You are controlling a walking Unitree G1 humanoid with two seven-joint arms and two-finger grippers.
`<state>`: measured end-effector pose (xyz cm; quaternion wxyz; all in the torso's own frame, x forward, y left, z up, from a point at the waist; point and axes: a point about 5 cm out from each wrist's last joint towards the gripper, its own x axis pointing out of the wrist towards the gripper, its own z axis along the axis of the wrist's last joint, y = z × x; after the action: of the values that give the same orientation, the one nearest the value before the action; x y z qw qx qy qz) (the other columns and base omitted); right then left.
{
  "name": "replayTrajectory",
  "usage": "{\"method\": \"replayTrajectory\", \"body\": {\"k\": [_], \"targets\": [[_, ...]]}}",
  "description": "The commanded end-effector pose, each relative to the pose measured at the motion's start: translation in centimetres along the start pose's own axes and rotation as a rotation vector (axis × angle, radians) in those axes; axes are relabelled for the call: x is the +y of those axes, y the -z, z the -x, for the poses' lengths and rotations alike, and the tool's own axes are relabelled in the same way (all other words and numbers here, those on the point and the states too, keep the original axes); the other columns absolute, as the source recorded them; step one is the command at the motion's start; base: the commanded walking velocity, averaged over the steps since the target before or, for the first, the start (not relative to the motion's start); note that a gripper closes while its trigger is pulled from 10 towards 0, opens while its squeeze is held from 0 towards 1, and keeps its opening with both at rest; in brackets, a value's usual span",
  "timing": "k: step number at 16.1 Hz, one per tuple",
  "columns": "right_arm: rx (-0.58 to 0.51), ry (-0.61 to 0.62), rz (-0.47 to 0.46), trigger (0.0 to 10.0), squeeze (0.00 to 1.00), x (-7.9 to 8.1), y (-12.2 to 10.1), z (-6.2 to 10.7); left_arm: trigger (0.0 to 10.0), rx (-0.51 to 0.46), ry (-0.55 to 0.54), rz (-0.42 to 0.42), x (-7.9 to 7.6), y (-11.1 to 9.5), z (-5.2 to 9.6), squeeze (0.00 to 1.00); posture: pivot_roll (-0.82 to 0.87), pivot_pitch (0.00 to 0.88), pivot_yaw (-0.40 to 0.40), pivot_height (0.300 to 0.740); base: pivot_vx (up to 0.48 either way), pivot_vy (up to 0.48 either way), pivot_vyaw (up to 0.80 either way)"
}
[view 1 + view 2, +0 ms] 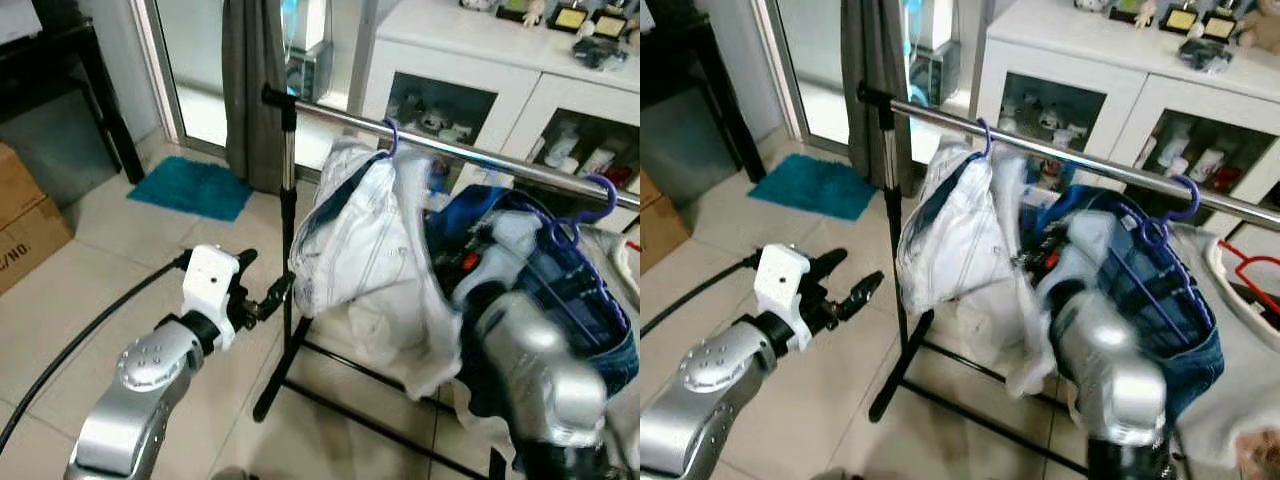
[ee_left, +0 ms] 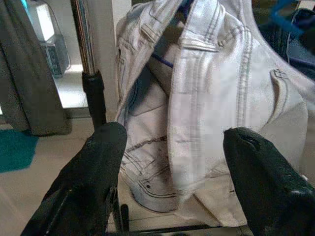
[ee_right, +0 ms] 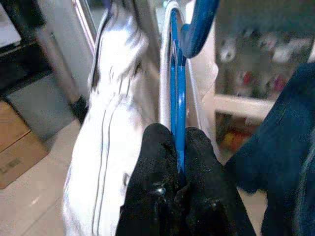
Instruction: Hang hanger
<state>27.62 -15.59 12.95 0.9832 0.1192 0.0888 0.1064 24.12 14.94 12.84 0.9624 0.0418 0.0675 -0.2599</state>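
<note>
Right end effector (image 3: 178,147) pinches the blue hanger (image 3: 177,93) tight; left end effector (image 2: 172,152) gapes wide facing the white jacket (image 1: 370,250).

cardboard box (image 1: 25,225), partial "/NO."

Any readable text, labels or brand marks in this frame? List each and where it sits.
"/NO." partly cut off, printed on the side of the cardboard box at the robot's left.
Framed items on top of the white cabinet: too small and blurred to read.
Bottles behind the cabinet's glass doors: labels unreadable.
White jacket on the rail: no legible tag.
</note>
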Motion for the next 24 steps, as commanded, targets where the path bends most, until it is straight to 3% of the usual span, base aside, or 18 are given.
{"method": "replayTrajectory", "body": {"k": [1, 7, 17, 19, 20, 24], "targets": [[-0.081, 0.013, 0.043, 0.0, 0.00, 0.0, -1.4, 0.3, 10.0, 0.001, 0.003, -0.001, -0.2, 0.0, 0.0, 0.00, -0.02, 0.000, -0.069, 0.740, -0.322, 0.000, 0.00], [-0.082, 0.045, 0.102, 0.0, 0.00, -0.7, -1.5, 0.5, 10.0, 0.008, 0.007, 0.004, -0.4, 0.2, 0.1, 0.00, -0.01, 0.000, -0.073, 0.740, -0.344, 0.000, 0.00], [-0.051, 0.034, 0.132, 0.0, 0.00, -0.6, -0.8, 0.2, 10.0, 0.008, 0.009, 0.000, -0.4, 0.2, -0.1, 0.00, -0.01, 0.000, -0.071, 0.740, -0.344, 0.000, 0.00], [-0.079, -0.092, 0.170, 0.0, 0.00, 1.0, -1.3, 0.1, 10.0, -0.001, 0.023, 0.035, -0.2, -0.1, -0.6, 0.00, -0.01, 0.000, -0.065, 0.740, -0.167, 0.000, 0.00], [-0.094, -0.166, 0.194, 0.0, 0.00, 1.9, -1.7, 0.0, 10.0, -0.021, 0.027, 0.055, 0.0, -0.5, -1.1, 1.00, -0.01, 0.000, -0.064, 0.740, 0.000, 0.000, 0.00], [-0.136, -0.307, 0.249, 0.0, 0.00, 4.1, -2.8, -0.5, 10.0, -0.084, 0.047, 0.047, 1.1, -2.2, -3.4, 1.00, -0.01, 0.000, -0.062, 0.740, 0.000, 0.000, 0.00]]}}
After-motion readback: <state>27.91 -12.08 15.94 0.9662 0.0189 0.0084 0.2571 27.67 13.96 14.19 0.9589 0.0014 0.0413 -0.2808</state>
